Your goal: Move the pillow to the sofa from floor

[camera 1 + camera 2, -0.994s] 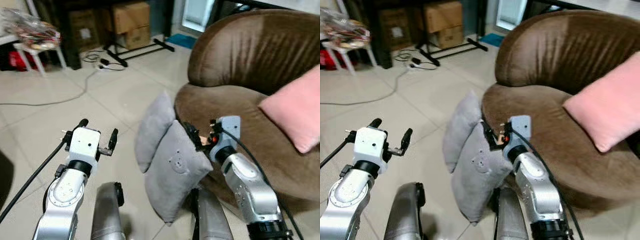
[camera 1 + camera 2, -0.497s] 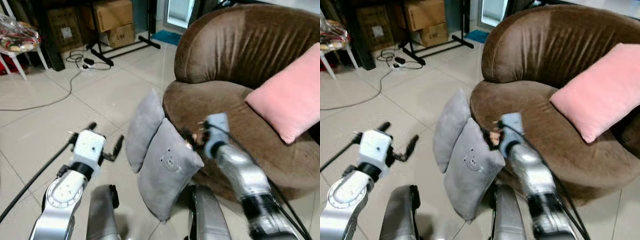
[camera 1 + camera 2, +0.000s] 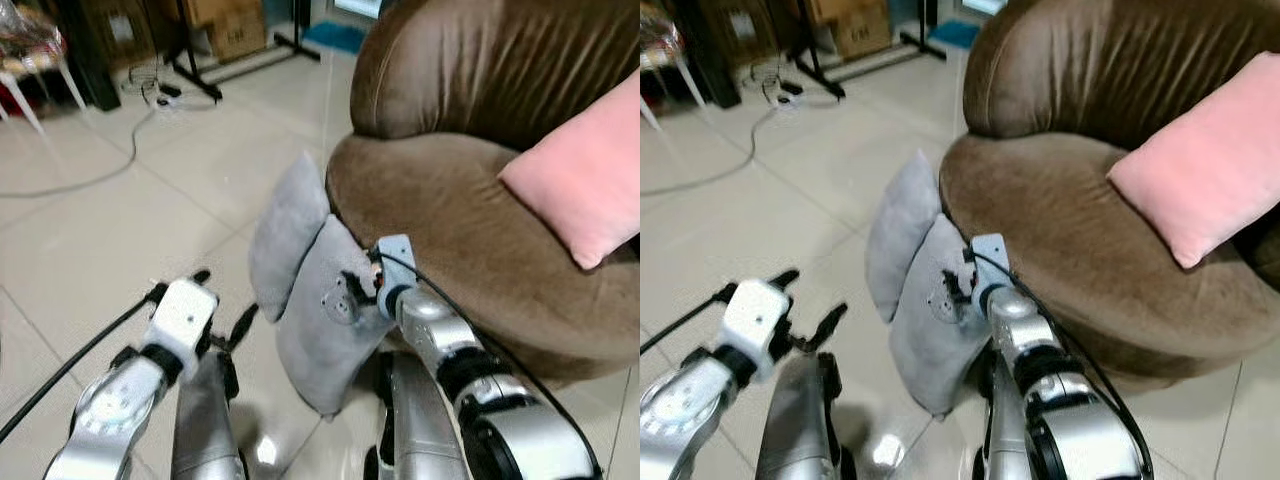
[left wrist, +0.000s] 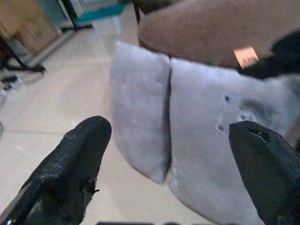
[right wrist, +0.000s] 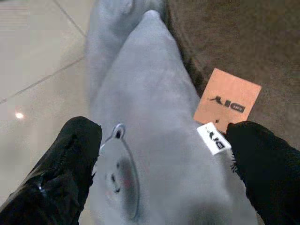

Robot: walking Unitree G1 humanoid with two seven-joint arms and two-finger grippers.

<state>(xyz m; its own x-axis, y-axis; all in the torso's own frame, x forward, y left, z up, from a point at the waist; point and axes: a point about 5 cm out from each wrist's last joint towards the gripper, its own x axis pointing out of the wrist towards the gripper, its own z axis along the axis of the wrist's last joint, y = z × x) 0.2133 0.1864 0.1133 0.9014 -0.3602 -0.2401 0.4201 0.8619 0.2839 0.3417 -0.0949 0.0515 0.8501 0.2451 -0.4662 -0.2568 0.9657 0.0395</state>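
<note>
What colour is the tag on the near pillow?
Orange, on the tag of the grey bear-face pillow; clearest in the right wrist view.

Grey bear-face pillow (image 3: 325, 320) upright on floor, leaning against brown sofa (image 3: 470, 215).

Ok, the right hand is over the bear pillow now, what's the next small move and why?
Probably close the right hand on the gray bear pillow. Its fingers are open and straddle the pillow's top edge, beside the orange tag, so it looks placed for a pinch. The pillow stands on the floor, leaning against the brown sofa, so it needs gripping before any lift.
</note>
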